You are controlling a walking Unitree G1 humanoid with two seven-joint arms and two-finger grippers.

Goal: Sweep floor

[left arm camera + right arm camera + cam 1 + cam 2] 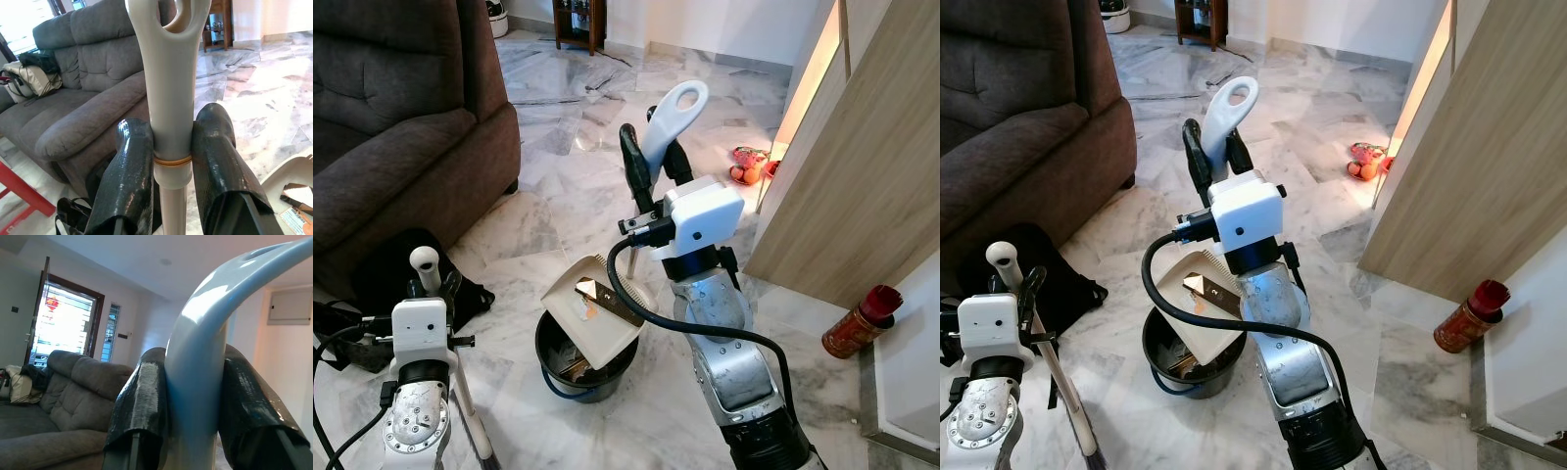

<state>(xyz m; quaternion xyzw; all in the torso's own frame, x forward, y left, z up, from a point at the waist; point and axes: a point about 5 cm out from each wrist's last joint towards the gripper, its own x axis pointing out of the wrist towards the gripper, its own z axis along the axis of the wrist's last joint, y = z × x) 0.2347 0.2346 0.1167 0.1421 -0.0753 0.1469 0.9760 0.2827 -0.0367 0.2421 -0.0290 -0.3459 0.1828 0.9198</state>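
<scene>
- Two tools are in hand: the right gripper [651, 162] is clamped on the white handle of the dustpan [597, 315], and the left gripper [433, 284] is clamped on the broom handle [170, 98], one black finger pressed to each side of each shaft.
- Seen from the right wrist, the fingers [142, 401] pinch the curved dustpan handle just below its loop, so the handle's long axis rises steeply up and away from the pan.
- At the other end, the cream pan is tilted with its mouth down over the black bucket [558, 367], its lower edge inside the bucket's rim; brown scraps [592, 294] lie on the pan's face and more litter sits in the bucket.
- Judging by that tilt, the emptying step is under way, and the relation that matters is pan above bucket: the scraps should slide straight down the pan's slope only while its lip stays within the rim.
- Further left, the broom stands nearly upright, its shaft running down past the left wrist to the marble floor [607, 117], near the brown sofa [391, 127] and a black bag [401, 264].
- Of the two arms, the right is nearer the bucket and carries the load; the left only steadies the broom.
- Well apart to the right, a red-capped bottle [859, 321] stands by the wooden cabinet [862, 166], and small red items [749, 164] lie on the floor beyond.
</scene>
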